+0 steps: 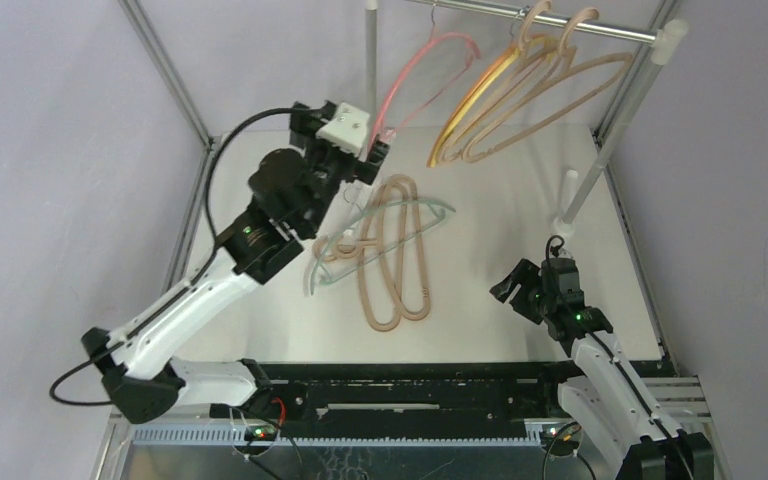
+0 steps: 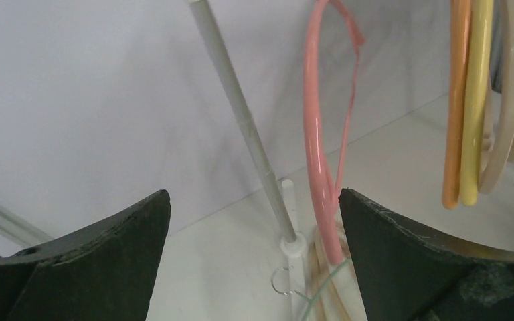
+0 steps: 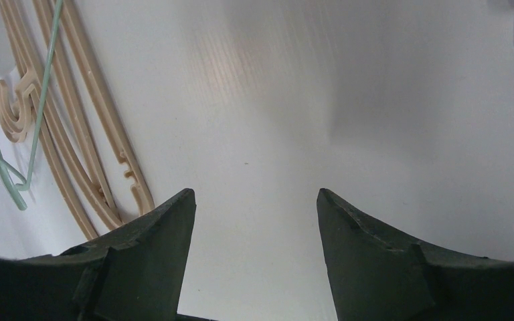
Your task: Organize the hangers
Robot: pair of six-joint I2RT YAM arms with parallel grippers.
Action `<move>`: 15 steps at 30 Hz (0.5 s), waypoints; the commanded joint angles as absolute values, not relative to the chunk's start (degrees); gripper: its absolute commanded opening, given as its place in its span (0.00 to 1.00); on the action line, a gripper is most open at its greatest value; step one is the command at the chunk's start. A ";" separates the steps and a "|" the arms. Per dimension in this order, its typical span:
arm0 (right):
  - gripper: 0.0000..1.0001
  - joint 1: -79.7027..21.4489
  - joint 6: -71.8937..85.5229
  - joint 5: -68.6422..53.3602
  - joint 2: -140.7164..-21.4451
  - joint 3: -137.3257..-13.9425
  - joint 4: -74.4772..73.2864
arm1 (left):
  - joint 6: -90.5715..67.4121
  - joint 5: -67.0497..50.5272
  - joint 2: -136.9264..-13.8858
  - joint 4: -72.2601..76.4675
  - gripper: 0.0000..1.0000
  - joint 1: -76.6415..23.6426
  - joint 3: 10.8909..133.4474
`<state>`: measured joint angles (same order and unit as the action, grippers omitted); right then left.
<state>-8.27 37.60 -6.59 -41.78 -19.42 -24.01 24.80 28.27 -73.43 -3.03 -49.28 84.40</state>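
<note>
Left end effector (image 2: 253,192) was held wide open, empty, beside the pink hanger (image 2: 316,134); right end effector (image 3: 254,190) was spread empty above the counter (image 3: 274,100).

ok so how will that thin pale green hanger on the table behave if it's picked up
The pale-green hanger looks thin and wiry, so it is probably light and slightly springy. Its glossy surface may slip when pinched. It overlaps the beige hangers, so lifting it could snag or drag them.

Left fingers (image 2: 100,267) apart, arm (image 1: 200,295) high; right fingers (image 3: 140,267) apart, arm (image 1: 610,370) low.
</note>
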 commanded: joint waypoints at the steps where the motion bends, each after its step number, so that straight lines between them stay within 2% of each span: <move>1: 0.75 -7.86 37.17 -7.12 -41.32 -19.53 -22.27 | 13.39 25.88 -67.46 -5.54 0.99 -46.74 77.87; 10: 0.75 -7.84 36.52 -6.91 -40.81 -18.88 -22.70 | -3.03 20.19 -54.67 -5.92 0.98 -42.45 55.63; 12: 0.75 -7.83 36.69 -6.92 -41.01 -18.84 -22.44 | -6.12 18.41 -53.15 -4.88 0.93 -40.69 51.89; 15: 0.74 -7.87 37.17 -7.04 -41.04 -18.74 -22.23 | -10.36 18.55 -53.96 -4.55 0.78 -37.92 48.22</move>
